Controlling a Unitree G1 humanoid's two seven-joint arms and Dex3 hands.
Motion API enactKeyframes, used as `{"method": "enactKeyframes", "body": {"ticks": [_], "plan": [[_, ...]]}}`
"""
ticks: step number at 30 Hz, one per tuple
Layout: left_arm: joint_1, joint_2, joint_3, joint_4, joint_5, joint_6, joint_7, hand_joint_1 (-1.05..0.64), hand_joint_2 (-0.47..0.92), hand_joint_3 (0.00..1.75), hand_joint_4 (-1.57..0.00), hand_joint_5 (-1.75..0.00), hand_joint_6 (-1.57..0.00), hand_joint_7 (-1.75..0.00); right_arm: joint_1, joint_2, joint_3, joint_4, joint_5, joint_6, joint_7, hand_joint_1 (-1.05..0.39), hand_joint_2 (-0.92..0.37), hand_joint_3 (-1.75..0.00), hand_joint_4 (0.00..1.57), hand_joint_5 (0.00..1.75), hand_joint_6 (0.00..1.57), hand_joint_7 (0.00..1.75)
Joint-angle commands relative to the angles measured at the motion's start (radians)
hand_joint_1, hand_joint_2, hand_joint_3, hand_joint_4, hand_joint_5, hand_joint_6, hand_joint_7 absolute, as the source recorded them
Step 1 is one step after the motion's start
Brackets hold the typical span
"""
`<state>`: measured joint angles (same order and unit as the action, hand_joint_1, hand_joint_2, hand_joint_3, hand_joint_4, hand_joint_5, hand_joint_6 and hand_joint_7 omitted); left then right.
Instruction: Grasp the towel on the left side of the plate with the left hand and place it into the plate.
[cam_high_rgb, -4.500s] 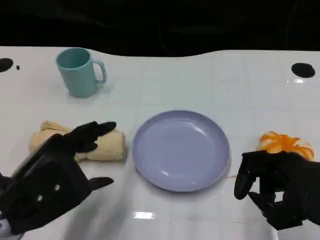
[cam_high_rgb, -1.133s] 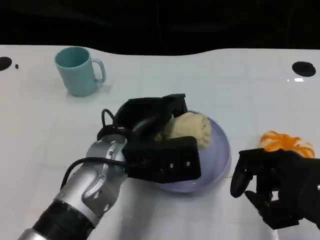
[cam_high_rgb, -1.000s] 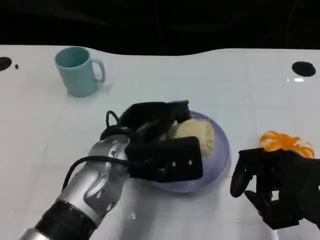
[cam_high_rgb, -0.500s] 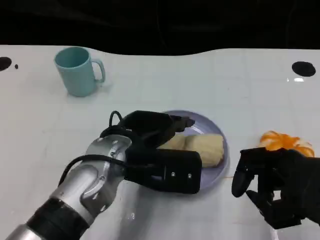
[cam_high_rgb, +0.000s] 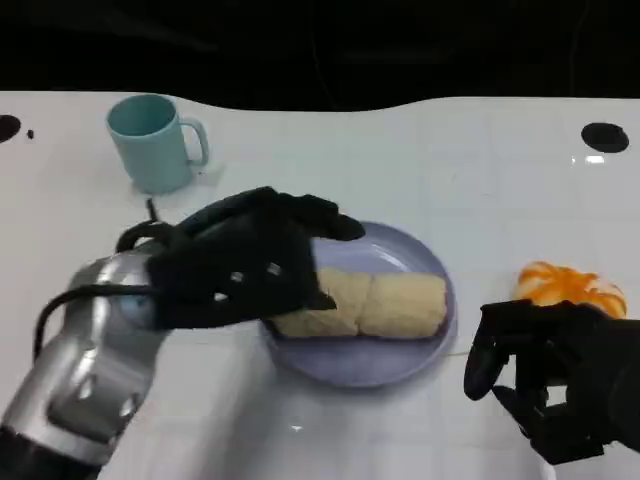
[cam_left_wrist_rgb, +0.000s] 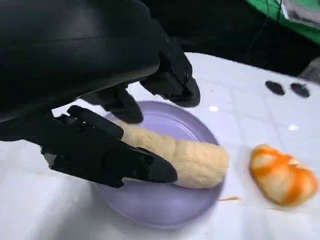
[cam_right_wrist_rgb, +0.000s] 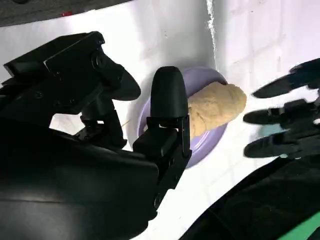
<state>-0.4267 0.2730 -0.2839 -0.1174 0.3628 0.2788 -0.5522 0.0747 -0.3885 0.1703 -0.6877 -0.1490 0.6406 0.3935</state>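
The rolled towel (cam_high_rgb: 375, 305) lies inside the plate (cam_high_rgb: 420, 355), the left robot hand (cam_high_rgb: 245, 265) above its end with fingers apart, seemingly holding nothing, while the right robot hand (cam_high_rgb: 545, 385) hangs curled and empty.

Cup (cam_high_rgb: 155, 142) and orange thing (cam_high_rgb: 570, 287) stand well apart from the plate (cam_high_rgb: 400, 365).

The towel (cam_high_rgb: 370, 305) is a pale cream-yellow, and the plate (cam_high_rgb: 420, 352) under it is a soft lavender. The mug (cam_high_rgb: 150, 142) is light teal, the object (cam_high_rgb: 570, 286) near the right hand (cam_high_rgb: 560, 385) is orange with white streaks, and the table (cam_high_rgb: 480, 180) is white with a faint grid and round black spots. Both hands are black, and the left hand (cam_high_rgb: 245, 265) sits on a silver forearm (cam_high_rgb: 80, 370).
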Motion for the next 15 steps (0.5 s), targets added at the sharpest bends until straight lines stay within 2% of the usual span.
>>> {"method": "enactKeyframes", "body": {"ticks": [1,4,8,9,11,13,15], "plan": [[0.092,0.002,0.101,-0.141,-0.124,0.113,-0.015,-0.27,0.92,0.27,-0.80,-0.51,-0.78,-0.18,0.008,-0.013,0.000,-0.008,-0.003,-0.019,-0.005,0.01,-0.54,-1.12,0.73,1.75,0.70,1.44],[0.167,-0.017,0.185,-0.232,-0.240,0.172,-0.003,-0.23,0.92,0.29,-0.80,-0.65,-0.87,-0.18,0.006,-0.013,0.003,-0.009,-0.006,-0.016,-0.006,0.01,-0.54,-1.12,0.74,1.75,0.70,1.44],[0.236,-0.034,0.281,-0.333,-0.383,0.274,0.009,-0.20,0.90,0.38,-0.75,-1.01,-0.99,-0.25,-0.001,-0.015,0.009,-0.010,-0.013,-0.012,-0.007,0.00,-0.55,-1.09,0.75,1.75,0.70,1.44],[0.253,-0.041,0.312,-0.368,-0.428,0.329,0.014,-0.19,0.82,0.53,-0.75,-1.11,-0.99,-0.35,-0.003,-0.015,0.010,-0.009,-0.013,-0.013,-0.007,0.00,-0.55,-1.09,0.75,1.75,0.70,1.44],[0.279,-0.048,0.359,-0.428,-0.496,0.425,0.028,-0.14,0.58,1.01,-0.76,-1.32,-0.88,-0.76,-0.007,-0.013,0.010,-0.005,-0.013,-0.015,-0.006,-0.01,-0.55,-1.09,0.75,1.75,0.70,1.44],[0.297,-0.046,0.394,-0.476,-0.554,0.505,0.043,-0.12,0.50,1.19,-0.75,-1.44,-0.81,-1.00,-0.009,-0.013,0.011,-0.003,-0.013,-0.016,-0.005,-0.01,-0.55,-1.09,0.75,1.75,0.70,1.44],[0.317,-0.049,0.435,-0.528,-0.619,0.606,0.062,-0.10,0.50,1.25,-0.75,-1.58,-0.76,-1.23,-0.012,-0.012,0.009,-0.005,-0.010,-0.010,-0.003,-0.01,-0.55,-1.10,0.75,1.75,0.70,1.44]]}}
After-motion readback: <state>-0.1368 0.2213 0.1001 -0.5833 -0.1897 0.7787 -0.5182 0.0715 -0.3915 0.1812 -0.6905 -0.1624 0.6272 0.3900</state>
